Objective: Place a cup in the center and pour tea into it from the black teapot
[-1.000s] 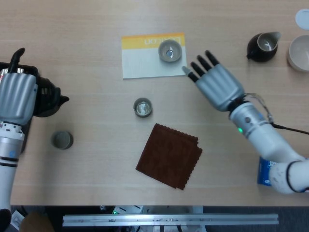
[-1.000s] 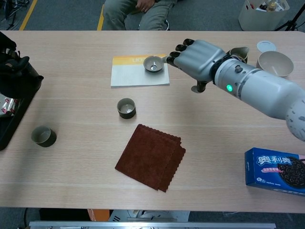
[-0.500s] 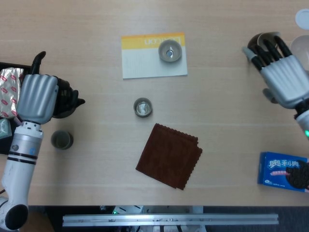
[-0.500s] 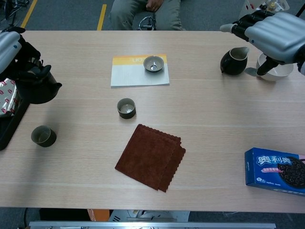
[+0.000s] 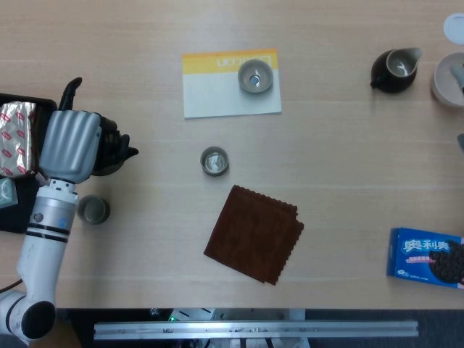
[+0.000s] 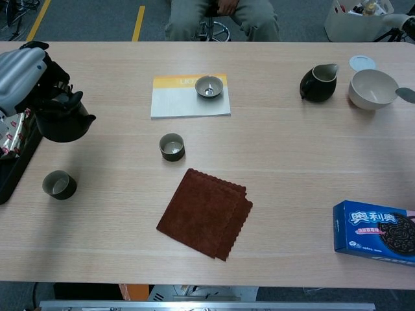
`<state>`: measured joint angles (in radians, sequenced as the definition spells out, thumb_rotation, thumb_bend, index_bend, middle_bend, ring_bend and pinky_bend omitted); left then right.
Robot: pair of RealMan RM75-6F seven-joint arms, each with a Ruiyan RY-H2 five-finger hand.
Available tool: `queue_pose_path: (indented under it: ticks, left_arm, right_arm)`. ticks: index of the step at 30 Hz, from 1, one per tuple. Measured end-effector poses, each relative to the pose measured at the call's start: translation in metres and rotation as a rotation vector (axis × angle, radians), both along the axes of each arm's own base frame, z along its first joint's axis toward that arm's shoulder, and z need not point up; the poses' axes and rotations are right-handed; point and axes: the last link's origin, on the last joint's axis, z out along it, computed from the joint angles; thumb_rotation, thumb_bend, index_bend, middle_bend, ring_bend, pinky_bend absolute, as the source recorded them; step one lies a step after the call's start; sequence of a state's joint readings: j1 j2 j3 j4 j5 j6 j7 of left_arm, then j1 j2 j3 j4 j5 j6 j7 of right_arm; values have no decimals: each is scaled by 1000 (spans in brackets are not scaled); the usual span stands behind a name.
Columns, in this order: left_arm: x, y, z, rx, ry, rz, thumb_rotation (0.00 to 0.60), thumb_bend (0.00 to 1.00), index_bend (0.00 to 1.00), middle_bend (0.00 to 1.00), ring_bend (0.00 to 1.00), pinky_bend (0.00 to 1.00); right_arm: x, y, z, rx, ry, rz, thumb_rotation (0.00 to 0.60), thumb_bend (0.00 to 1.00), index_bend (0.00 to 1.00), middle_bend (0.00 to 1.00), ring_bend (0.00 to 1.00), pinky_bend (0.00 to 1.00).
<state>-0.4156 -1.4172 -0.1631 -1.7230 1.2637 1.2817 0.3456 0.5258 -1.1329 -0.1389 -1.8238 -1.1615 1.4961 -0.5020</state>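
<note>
My left hand (image 5: 69, 143) (image 6: 21, 76) grips the black teapot (image 5: 112, 150) (image 6: 61, 120) at the table's left, its spout pointing right. A small dark cup (image 5: 214, 161) (image 6: 172, 146) stands near the table's centre, well to the right of the teapot. Another cup (image 5: 93, 209) (image 6: 59, 184) stands just in front of the teapot. A third cup (image 5: 255, 75) (image 6: 208, 86) sits on a white and yellow card (image 5: 217, 98). Only slivers of my right hand (image 6: 406, 94) show at the right edge, thumb and fingertips apart, holding nothing.
A brown cloth (image 5: 254, 233) lies in front of the centre cup. A black tray (image 5: 13, 192) with packets sits at the far left. A black pitcher (image 5: 395, 69), a white bowl (image 5: 448, 81) and a blue biscuit box (image 5: 428, 257) occupy the right side.
My left hand has carried the teapot rightward off the tray area toward the centre. My right hand drew back from beside the card to the far right edge, almost out of view.
</note>
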Motion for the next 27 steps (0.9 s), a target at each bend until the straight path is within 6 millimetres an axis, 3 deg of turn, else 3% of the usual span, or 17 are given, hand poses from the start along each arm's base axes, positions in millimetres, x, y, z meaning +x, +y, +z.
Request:
queue_pose_path:
  ticks: [9,27]
  left_arm:
    - [14,2,-13,-14,6,-25,541,382,922,1000,851,88]
    - [57,9,-56,-63,0,-73,542,382,922,1000,851,88]
  right_arm:
    - [-25,19,13,-69,-51,-50,600,225,80,113,0,0]
    - [-48,28,24,-75,-76,-124,600,225,80,113,0,0]
